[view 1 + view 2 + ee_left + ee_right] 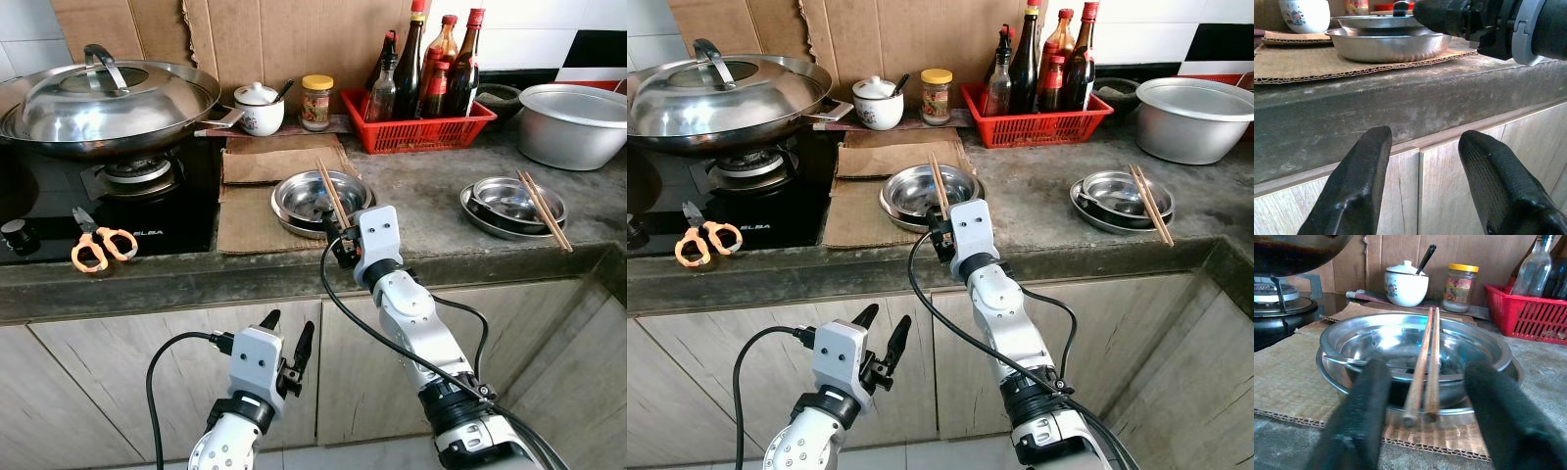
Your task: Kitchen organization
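While the left end effector (286, 345) hangs below the table (421, 191) edge before the cupboard doors (147, 382), fingers spread wide and holding nothing, scissors (96, 242) lie on the stove (176, 211) near that edge. On cardboard (257, 211) just beside the stove, stacked steel bowls (299, 201) carry chopsticks (331, 193) across the rim. The right end effector (1425, 431) sits at the near rim, fingers wide either side of the chopstick tips, apart from them. Bare table separates these from a second bowl (511, 206) with chopsticks (545, 210) near the front edge.
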{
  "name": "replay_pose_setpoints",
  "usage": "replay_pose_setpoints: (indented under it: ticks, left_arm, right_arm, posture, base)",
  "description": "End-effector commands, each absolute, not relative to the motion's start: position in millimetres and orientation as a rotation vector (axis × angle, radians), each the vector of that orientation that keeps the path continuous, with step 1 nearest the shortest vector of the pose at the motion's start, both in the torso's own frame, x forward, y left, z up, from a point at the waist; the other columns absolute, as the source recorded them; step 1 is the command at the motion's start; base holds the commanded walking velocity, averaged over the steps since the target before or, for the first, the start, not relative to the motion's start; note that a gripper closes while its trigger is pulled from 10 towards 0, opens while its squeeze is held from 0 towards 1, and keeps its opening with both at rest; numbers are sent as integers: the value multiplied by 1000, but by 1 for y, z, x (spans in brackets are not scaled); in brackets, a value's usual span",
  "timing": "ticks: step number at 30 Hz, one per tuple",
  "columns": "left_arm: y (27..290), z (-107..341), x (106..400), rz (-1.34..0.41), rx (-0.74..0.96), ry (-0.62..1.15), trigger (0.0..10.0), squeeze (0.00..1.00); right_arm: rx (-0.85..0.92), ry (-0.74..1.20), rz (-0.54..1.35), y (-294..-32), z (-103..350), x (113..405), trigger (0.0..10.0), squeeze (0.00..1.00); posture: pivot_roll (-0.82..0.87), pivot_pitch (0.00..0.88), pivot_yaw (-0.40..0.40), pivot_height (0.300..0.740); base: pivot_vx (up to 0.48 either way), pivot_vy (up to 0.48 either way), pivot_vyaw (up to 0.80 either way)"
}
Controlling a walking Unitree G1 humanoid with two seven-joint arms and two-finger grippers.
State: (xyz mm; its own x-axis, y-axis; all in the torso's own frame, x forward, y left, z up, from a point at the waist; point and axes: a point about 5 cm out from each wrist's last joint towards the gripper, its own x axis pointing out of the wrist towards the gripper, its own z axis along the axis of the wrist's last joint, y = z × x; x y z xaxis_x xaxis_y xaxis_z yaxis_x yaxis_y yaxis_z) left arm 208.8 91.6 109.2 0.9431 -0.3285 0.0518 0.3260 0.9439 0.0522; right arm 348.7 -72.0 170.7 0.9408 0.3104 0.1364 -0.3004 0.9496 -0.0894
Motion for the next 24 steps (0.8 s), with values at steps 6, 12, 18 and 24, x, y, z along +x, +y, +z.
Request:
replay_pose_setpoints:
  ticks: [6,12,18,24]
  left_arm:
    - [90,108,210,-335,50,-60,10000,0]
    - [90,108,210,-339,53,-62,10000,0]
    - [91,107,211,-335,55,-58,10000,0]
    - [92,107,212,-319,56,-55,10000,0]
  right_arm:
    - [-61,-160,314,-72,175,351,0,0]
    - [-58,-169,298,-75,177,351,0,0]
    - [1,-191,295,-74,180,346,0,0]
    - [98,-304,283,-78,199,330,0,0]
  posture:
    - [131,0,-45,740]
    - [131,0,-44,740]
    - [132,0,-44,740]
    - [132,0,-42,740]
  base:
    - [0,0,0]
    - [0,0,0]
    - [0,0,0]
    - [0,0,0]
